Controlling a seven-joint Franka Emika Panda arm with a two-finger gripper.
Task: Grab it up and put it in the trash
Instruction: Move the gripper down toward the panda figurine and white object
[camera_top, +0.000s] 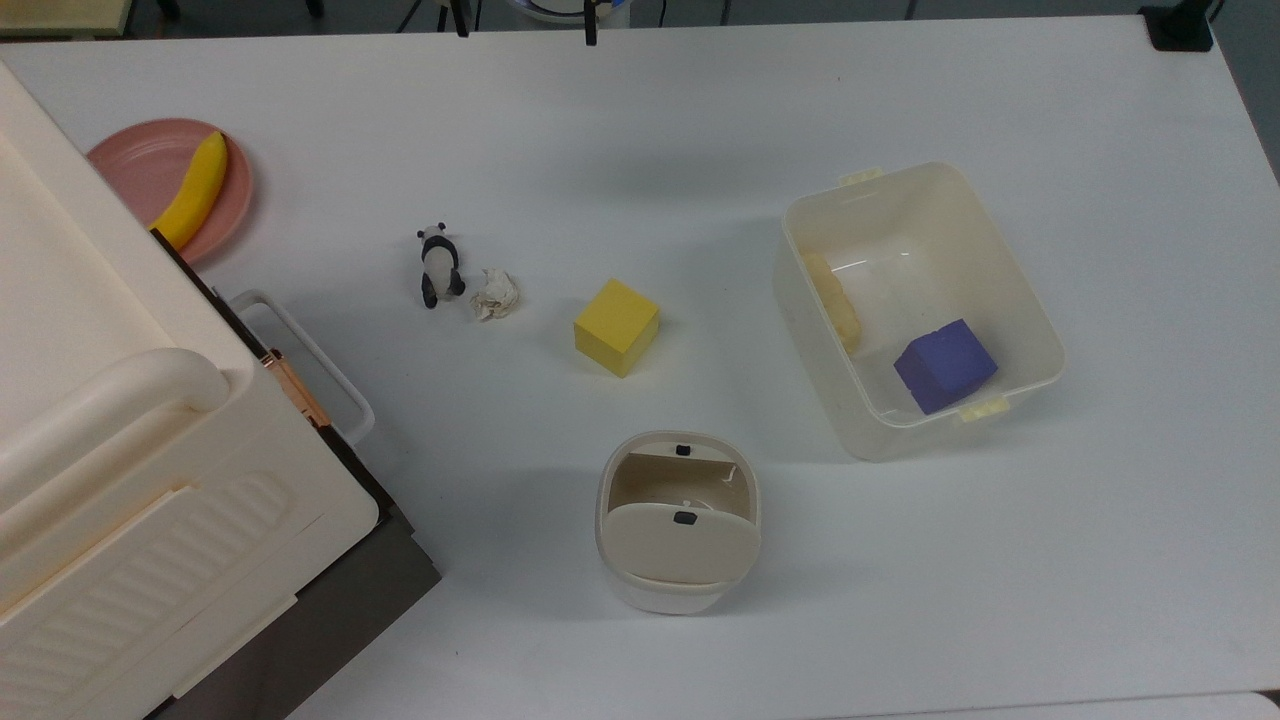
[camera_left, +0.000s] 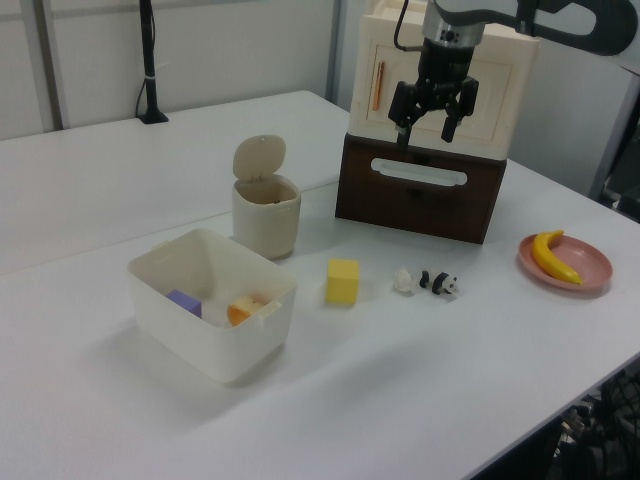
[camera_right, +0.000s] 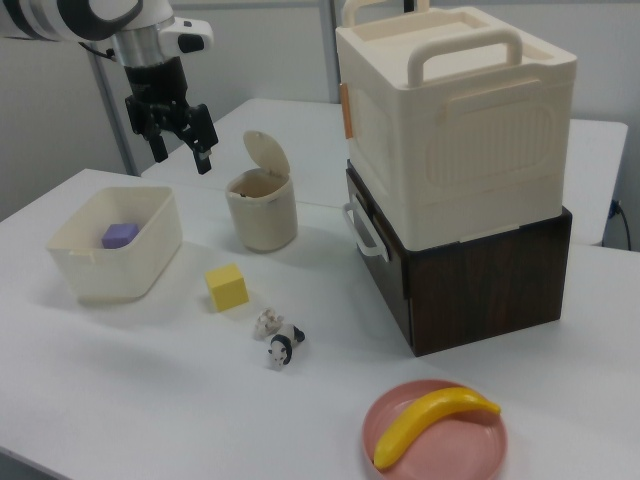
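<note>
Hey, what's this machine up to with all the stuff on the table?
A robot arm hangs above the table, its end effector open and holding nothing. Its job is to drop the crumpled paper wad into the small beige bin. The wad lies on the table between a toy panda and a yellow cube. The bin's lid is open.

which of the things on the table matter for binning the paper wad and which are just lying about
Part of the job:
- paper wad
- trash bin, lid open
- gripper, fingers open, raised above the table

Just lying about:
- toy panda
- yellow cube
- plastic tub holding a purple block
- banana on a pink plate
- stacked boxes
</note>
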